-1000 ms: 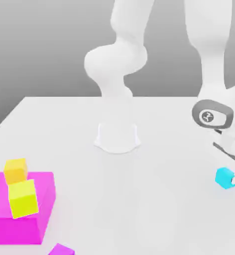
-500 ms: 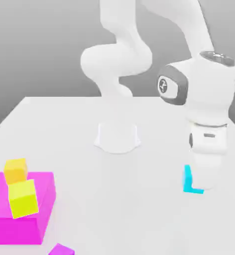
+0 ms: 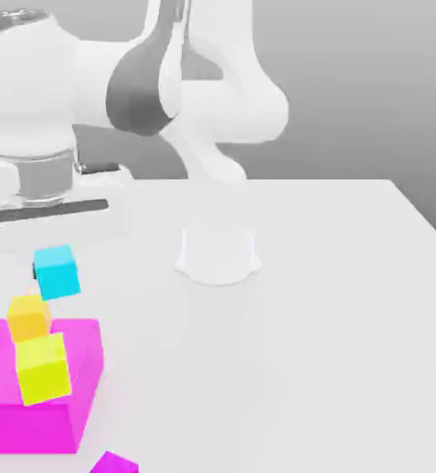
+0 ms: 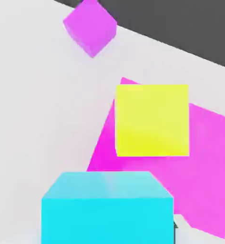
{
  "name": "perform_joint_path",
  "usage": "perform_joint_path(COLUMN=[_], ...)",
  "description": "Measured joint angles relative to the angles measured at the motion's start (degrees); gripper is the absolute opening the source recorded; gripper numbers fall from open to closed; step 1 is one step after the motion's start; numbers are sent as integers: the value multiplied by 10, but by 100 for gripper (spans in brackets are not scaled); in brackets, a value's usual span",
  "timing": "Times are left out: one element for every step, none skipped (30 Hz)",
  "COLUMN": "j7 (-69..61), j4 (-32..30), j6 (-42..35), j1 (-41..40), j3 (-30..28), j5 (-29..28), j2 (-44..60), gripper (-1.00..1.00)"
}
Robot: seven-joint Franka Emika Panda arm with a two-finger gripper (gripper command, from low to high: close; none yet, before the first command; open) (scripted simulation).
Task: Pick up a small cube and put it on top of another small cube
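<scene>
The small cube (image 3: 57, 272), bright cyan, hangs in the air at the exterior view's left, under the white hand. My gripper (image 3: 54, 260) is shut on it. Just below it and slightly to the left sits another small cube (image 3: 28, 317), orange-yellow, on the back corner of the big magenta block (image 3: 74, 397); a small gap shows between the two cubes. In the hand view the cyan cube (image 4: 107, 207) sits close in front of the camera, over the magenta block (image 4: 207, 157).
A larger yellow-green cube (image 3: 43, 368) (image 4: 152, 120) rests on the magenta block in front of the orange-yellow one. A small magenta cube (image 3: 113, 464) (image 4: 89, 26) lies on the white table near its front edge. The arm's round base (image 3: 217, 254) stands mid-table.
The arm has swung from the exterior view's right to its left, carrying the cyan cube off the table and up over the magenta block.
</scene>
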Motion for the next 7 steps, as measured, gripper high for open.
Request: perform_joint_path(j7=[-5,-11,-17,-22,-25,-25,-25], j4=[-3,-6,-11,-15,-18,-18,-18], j6=[14,31,49,68,81,81,81], j1=[-2,-2,-2,-2,-2,-2,-2], j3=[-6,-10,-14,-16,-17,-17,-17], j5=[8,16,24,31,35,35,35], j2=[13,28,43,58,68,68,68], gripper=[-100,-100,-100,-100,100,100,100])
